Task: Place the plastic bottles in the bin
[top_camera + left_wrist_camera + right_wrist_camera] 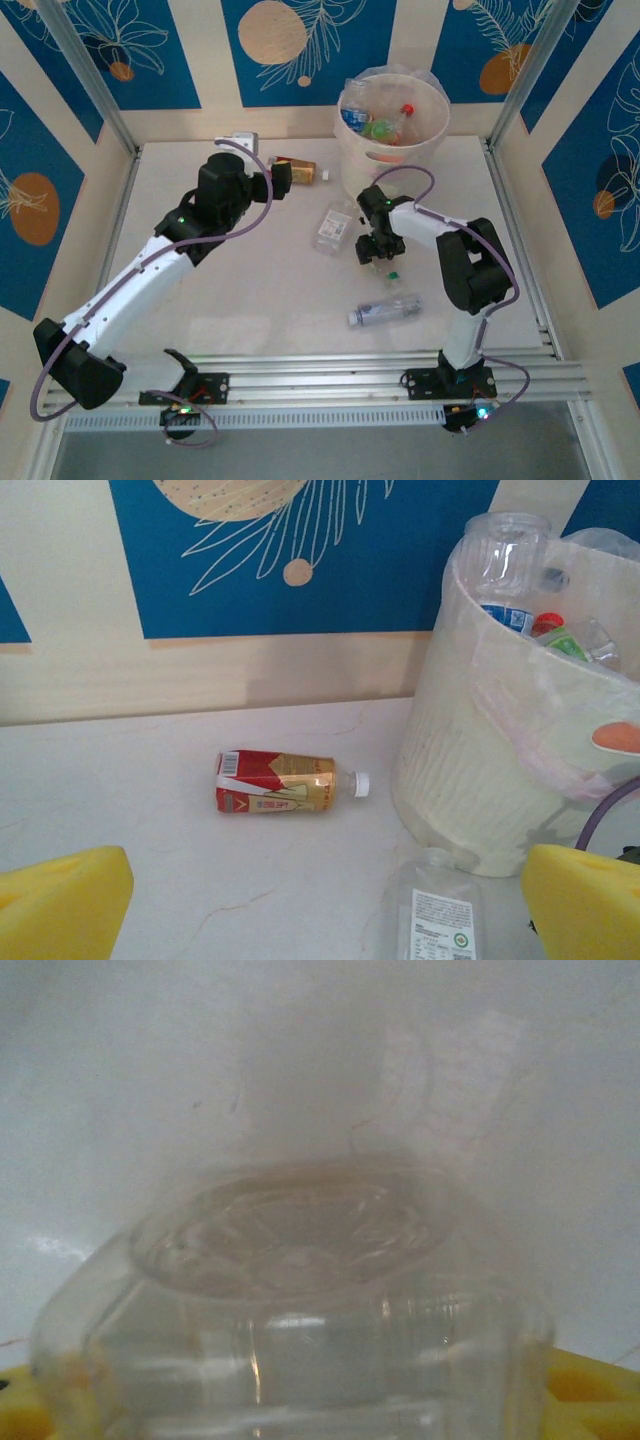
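The cream-white bin point(372, 160) stands at the back of the table with several plastic bottles inside; it also rises at the right of the left wrist view point(470, 770). A red-and-gold bottle point(298, 170) point(275, 782) lies on its side left of the bin. My left gripper point(283, 181) point(320, 920) hovers open high above the table, nothing between its yellow fingers point(60, 900). A clear flat bottle point(333, 228) point(436, 910) lies in front of the bin. My right gripper point(379, 250) point(300, 1400) is closing on a clear bottle point(300, 1290) with a green cap point(392, 274), its pads at the bottle's sides.
Another clear bottle with a grey label point(386, 311) lies on the table nearer the front, just left of the right arm. Metal rails point(380, 375) run along the near edge. Patterned blue walls close in the back and both sides.
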You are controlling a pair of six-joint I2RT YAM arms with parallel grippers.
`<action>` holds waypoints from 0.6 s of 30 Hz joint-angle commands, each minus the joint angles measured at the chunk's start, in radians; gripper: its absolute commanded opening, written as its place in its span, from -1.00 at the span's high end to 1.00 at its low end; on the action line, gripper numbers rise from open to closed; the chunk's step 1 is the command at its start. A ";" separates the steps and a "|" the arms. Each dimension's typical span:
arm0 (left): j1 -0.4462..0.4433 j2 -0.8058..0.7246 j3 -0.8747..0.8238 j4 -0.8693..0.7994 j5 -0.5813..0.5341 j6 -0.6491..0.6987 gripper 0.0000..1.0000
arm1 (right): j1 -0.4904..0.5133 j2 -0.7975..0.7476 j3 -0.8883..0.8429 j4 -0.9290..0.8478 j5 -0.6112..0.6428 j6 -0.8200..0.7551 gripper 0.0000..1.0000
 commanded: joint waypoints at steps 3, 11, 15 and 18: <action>0.018 -0.036 -0.009 -0.007 -0.027 -0.010 -0.99 | 0.027 -0.041 0.021 -0.049 0.069 -0.009 -0.22; 0.023 -0.034 -0.016 -0.002 -0.025 -0.015 -0.99 | 0.067 -0.211 0.022 -0.064 0.184 -0.006 -0.07; 0.024 -0.036 -0.016 0.001 -0.021 -0.018 -0.99 | 0.106 -0.299 0.044 -0.081 0.204 -0.015 0.01; 0.024 -0.038 -0.016 0.000 -0.013 -0.019 -0.99 | 0.146 -0.362 0.081 -0.098 0.193 -0.027 0.04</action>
